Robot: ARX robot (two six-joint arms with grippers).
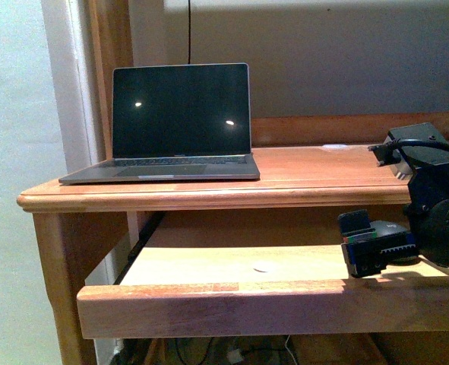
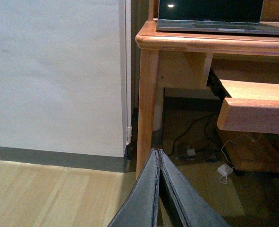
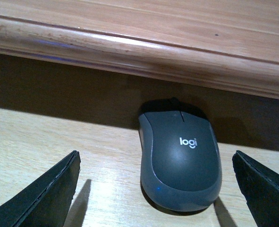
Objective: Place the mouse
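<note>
So the mouse (image 3: 179,158) sits flat on the pull-out tray (image 1: 232,266), tucked just under the desk (image 1: 308,179) edge, at the right of the front view and mostly hidden there by the right gripper (image 1: 367,245). Its fingers (image 3: 49,194) are spread wide, one each side of the mouse, neither touching it. Left gripper (image 2: 159,189) is pressed together, holding nothing, low by the desk leg (image 2: 146,104). Laptop (image 1: 180,114) stands open upper left on the desk, screen dark
</note>
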